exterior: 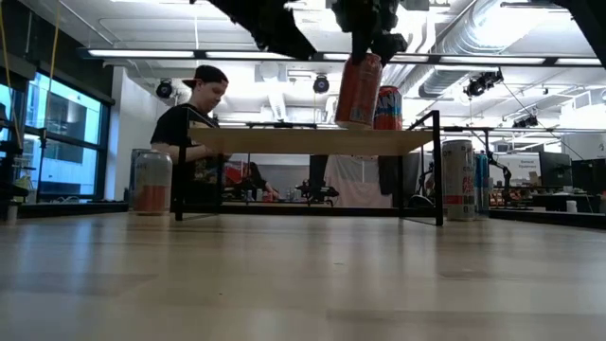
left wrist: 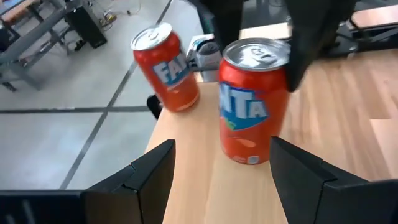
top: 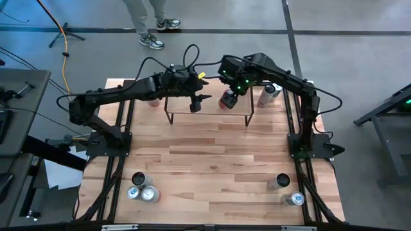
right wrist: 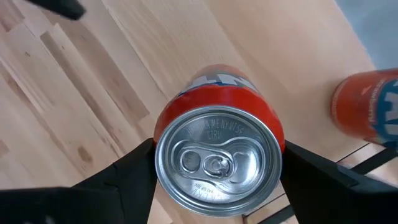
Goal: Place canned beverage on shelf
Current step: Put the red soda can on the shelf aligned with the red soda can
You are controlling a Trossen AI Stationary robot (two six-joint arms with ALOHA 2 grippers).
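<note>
The shelf [exterior: 312, 140] stands at the table's far middle [top: 207, 110]. One orange can [exterior: 386, 107] stands upright on its plank, toward the right end. My right gripper [top: 230, 96] is shut on a second orange can [exterior: 358, 90], which sits tilted over the plank. Whether its base touches the plank cannot be told. My left gripper [left wrist: 217, 177] is open just left of that can [left wrist: 254, 102], at the shelf's middle [top: 196, 104], touching nothing. My right gripper pinches the can's upper wall just under the rim [right wrist: 160, 155] between its two fingers [right wrist: 134, 171], one on each side. The fingers come from above, pointing down. The can hangs slightly tilted, its top up.
A can [exterior: 151, 180] stands on the table left of the shelf, and a pale can [top: 270, 94] to its right. More cans stand at the near left [top: 140, 190] and near right [top: 288, 189]. A person [exterior: 194, 123] stands beyond the far edge.
</note>
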